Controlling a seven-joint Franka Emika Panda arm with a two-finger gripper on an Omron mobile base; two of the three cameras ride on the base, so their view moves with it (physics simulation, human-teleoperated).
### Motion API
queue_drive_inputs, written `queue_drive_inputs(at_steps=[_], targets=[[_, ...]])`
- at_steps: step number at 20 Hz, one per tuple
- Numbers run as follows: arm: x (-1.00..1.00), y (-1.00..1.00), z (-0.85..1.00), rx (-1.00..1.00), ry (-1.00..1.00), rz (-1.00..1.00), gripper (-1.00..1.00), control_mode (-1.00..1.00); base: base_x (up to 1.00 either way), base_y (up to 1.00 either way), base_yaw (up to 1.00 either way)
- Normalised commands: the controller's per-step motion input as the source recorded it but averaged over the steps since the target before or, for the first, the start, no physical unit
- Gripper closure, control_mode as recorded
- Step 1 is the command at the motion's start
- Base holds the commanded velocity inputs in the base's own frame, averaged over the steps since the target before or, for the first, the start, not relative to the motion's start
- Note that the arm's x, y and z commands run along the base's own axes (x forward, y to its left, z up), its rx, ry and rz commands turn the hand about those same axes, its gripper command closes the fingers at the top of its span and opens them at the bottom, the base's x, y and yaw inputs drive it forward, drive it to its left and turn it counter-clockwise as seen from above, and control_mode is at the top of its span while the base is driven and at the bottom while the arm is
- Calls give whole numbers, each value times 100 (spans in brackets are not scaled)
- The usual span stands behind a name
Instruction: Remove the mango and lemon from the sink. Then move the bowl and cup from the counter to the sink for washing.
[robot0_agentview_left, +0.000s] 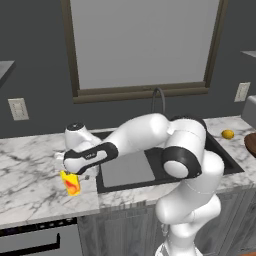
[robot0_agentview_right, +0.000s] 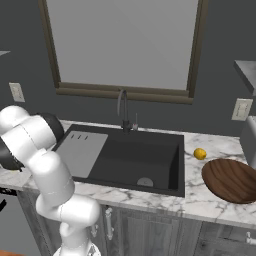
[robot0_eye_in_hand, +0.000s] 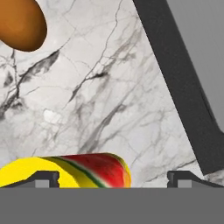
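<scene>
Hand view: cup (robot0_eye_in_hand: 74, 170) lies at the lower left of the frame, reaching under and past the left dark tip of the tool (robot0_eye_in_hand: 113, 178), short of the right one; mango (robot0_eye_in_hand: 19, 22) sits at the upper left, well apart from it on the marble.
Tool: spread wide, left tip over the cup, right tip well clear of it, gripping nothing that I can see; not yet pinched in.
Cup, left base view: (robot0_agentview_left: 71, 183) at the left of the frame on the desk (robot0_agentview_left: 30, 170), just under the hand, near the sink's (robot0_agentview_left: 165, 172) left edge.
Lemon: (robot0_agentview_right: 200, 154) out on the desk at the right of the right base view, just beyond the bowl (robot0_agentview_right: 231, 181).
Sink basin: no fruit in it that I can see.
Handling, my guess: cup looks light, stiff and smooth-walled, likely slippery; take it across the middle of its wall, squarely, so it does not squirt out or tip.
Bowl, my guess: wide and shallow, best pinched over the rim.
Writing: none readable; cup bears just a red-orange mark with a greenish stripe.
</scene>
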Motion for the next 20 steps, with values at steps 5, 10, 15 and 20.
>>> queue_drive_inputs(at_steps=[5,10,15,20], targets=[[-20,10,-23,-2,0,-5,100,-100,0,0,0],[-19,-1,-20,-2,2,-6,100,-100,0,0,0],[-21,-18,-8,0,0,-7,100,-100,0,0,0],[-20,-29,0,0,0,-15,100,-100,0,0,0]])
